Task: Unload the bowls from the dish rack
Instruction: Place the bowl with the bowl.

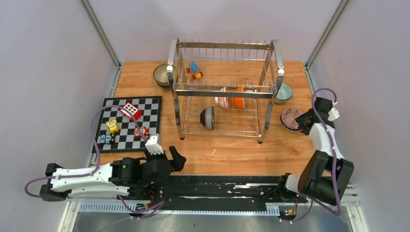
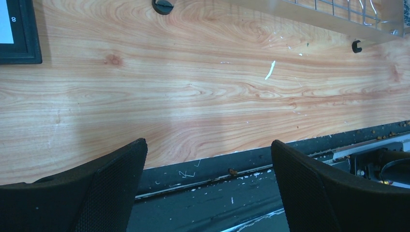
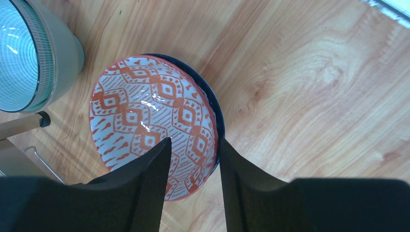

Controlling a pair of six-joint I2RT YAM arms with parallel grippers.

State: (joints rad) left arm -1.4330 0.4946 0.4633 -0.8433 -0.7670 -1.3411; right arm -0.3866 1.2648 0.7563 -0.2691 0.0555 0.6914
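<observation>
1. Rack (image 1: 225, 92): chrome, two tiers, far centre of table (image 1: 232, 147); orange bowl (image 1: 238, 99) and striped bowl (image 1: 208, 118) stand on edge inside.
2. Red bowl (image 3: 145, 111): on table right of rack, nested in blue bowl (image 3: 216, 108); mint bowl (image 3: 29, 53) just beside it.
3. Brown bowl (image 1: 161, 75): on table, left of rack.
4. Right gripper (image 3: 194, 141): jaws parted, straddling red bowl's rim, not clamping.
5. Left gripper (image 2: 209, 143): spread wide, empty, over near table edge.
</observation>
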